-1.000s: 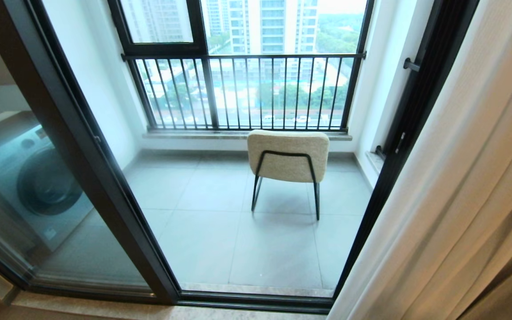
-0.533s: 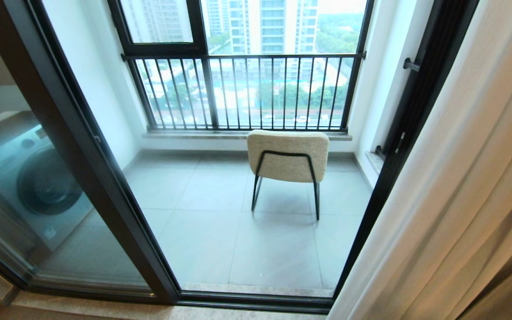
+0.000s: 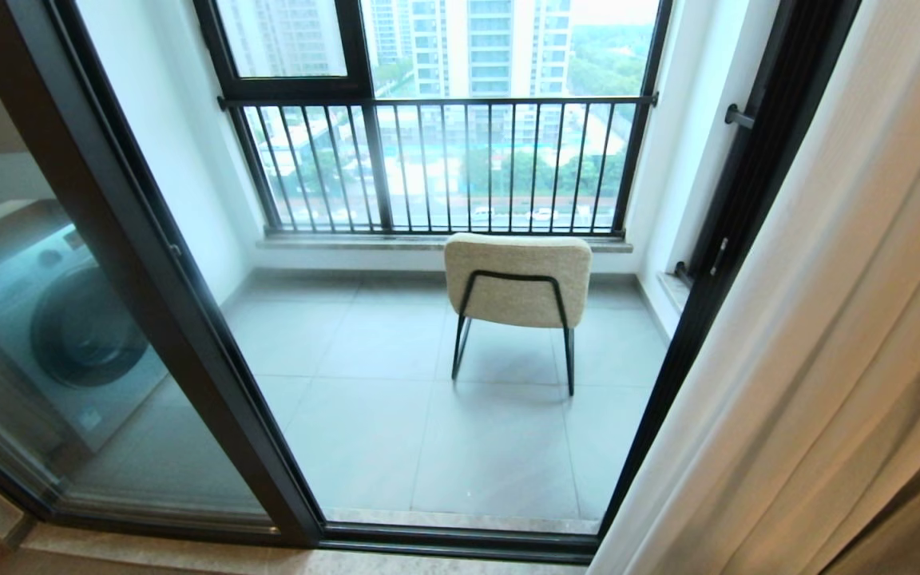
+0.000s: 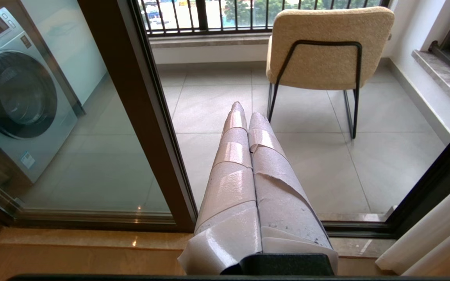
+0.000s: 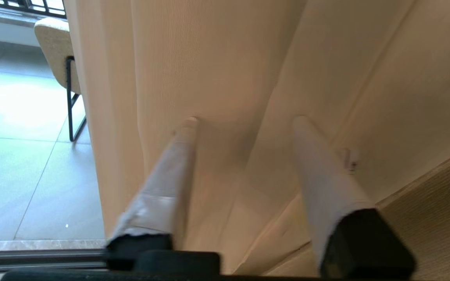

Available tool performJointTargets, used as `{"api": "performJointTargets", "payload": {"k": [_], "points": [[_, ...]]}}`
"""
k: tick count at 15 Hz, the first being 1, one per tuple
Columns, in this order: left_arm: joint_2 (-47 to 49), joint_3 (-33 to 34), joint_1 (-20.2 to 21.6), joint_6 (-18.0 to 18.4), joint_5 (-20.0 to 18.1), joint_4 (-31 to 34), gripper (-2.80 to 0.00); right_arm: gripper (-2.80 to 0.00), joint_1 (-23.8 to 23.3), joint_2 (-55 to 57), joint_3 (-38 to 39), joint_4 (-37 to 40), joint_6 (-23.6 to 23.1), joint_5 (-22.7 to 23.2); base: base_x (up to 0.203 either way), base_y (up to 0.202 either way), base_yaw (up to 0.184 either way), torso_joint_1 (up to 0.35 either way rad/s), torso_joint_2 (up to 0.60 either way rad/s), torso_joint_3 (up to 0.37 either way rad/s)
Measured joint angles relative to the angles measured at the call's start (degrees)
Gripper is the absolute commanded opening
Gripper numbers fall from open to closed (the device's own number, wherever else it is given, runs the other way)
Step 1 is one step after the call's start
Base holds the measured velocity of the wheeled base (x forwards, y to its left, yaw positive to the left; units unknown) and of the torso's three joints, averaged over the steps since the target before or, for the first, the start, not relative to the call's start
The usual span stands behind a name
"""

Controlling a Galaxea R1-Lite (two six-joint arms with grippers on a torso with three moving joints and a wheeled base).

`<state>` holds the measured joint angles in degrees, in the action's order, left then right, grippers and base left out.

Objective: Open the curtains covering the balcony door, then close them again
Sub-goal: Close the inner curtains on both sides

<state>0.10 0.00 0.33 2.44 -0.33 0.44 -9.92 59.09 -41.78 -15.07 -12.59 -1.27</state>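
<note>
Your right end effector (image 5: 244,119) stands with its fingers apart and nothing between them, tips right at the curtains (image 5: 217,70), whose folds hang just ahead of it; that spread probably readies it to take a fold. The curtains are bunched to its side of the door (image 3: 188,319), whose opening shows the balcony chair (image 3: 517,279), so the closing pull looks like what remains. Your left end effector (image 4: 244,113) is closed on nothing, parked pointing through the door toward the chair.

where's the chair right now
The chair stands on the balcony floor in the middle of the head view, its back toward the camera, just before the barred window.
</note>
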Motion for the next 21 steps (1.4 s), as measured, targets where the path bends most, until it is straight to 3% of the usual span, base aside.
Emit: {"api": "performJointTargets", "payload": {"k": [14,21], "points": [[0.0,0.0,0.0,0.0,0.0,0.0,-2.8,0.0,0.1,-7.0,1.8,6.1,0.3,4.1,0.0,0.0,0.0,0.0,0.0,0.0],[0.0,0.0,0.0,0.0,0.0,0.0,-2.8,0.0,-0.1,-2.6,-3.3,2.8,0.3,4.0,0.0,0.0,0.0,0.0,0.0,0.0]]}}
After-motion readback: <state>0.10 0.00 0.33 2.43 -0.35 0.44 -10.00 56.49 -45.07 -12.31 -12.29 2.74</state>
